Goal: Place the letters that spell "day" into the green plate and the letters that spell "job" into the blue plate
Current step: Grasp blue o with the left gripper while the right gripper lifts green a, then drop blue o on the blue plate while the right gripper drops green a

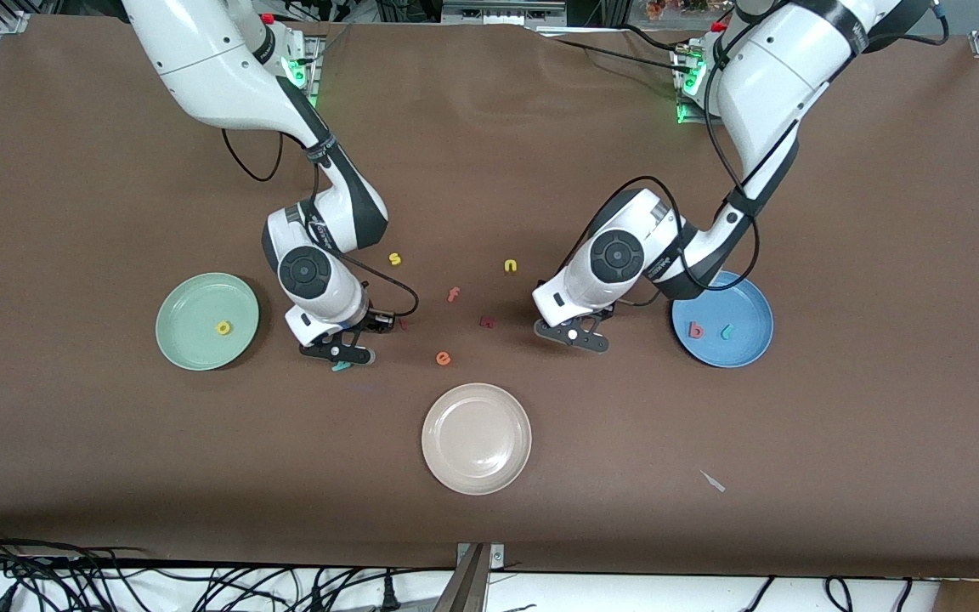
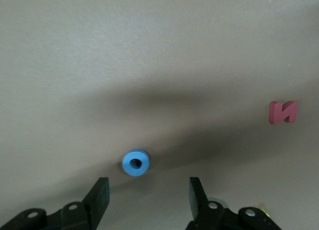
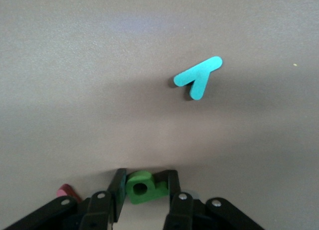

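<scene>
On the brown table [image 1: 116, 476], right gripper [image 3: 144, 190] clamps green "d" [image 3: 142, 186]; left gripper [image 2: 148, 195] apart.

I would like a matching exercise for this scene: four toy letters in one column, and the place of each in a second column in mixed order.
Letters:
1. yellow "a"
2. red "b"
3. dark green "d"
4. blue "o"

Places:
A. on the bare table, just ahead of the left pincer
B. in the green plate
C. between the fingers of the right pincer
D. in the blue plate

Pairs: 1-B, 2-D, 3-C, 4-A
</scene>
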### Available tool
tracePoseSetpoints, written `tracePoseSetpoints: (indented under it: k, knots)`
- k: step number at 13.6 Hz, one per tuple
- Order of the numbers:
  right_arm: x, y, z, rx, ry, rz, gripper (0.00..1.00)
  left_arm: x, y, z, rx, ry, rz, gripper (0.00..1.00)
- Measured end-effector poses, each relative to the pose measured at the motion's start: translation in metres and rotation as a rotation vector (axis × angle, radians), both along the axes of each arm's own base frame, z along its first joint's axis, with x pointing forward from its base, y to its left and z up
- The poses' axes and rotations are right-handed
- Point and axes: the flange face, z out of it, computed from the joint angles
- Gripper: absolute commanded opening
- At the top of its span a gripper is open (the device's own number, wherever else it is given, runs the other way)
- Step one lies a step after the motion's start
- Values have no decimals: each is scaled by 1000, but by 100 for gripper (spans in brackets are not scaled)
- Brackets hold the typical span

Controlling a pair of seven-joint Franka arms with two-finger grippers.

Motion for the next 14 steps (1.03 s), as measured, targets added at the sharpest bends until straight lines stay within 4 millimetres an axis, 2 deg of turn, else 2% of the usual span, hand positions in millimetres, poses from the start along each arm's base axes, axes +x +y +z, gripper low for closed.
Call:
tracePoseSetpoints:
  k: [6, 8, 9, 11, 13, 14]
  knots:
    - [0, 0, 0, 0, 0, 2, 24, -2, 4, -17, 64, -26, -18, 71]
    - [2, 0, 3, -5, 11, 3, 24, -2, 3, -23, 66, -39, -19, 58]
    - [6, 0, 9, -14, 30, 9, 24, -2, 3, -25, 61, -41, -18, 48]
    - [17, -8, 25, -31, 75, 50, 24, -1, 3, -27, 56, -43, -16, 38]
    - [27, -31, 41, -42, 117, 121, 24, -1, 3, -27, 56, -45, -15, 19]
    - [31, -48, 51, -51, 137, 159, 24, 0, 4, -28, 56, -46, -13, 9]
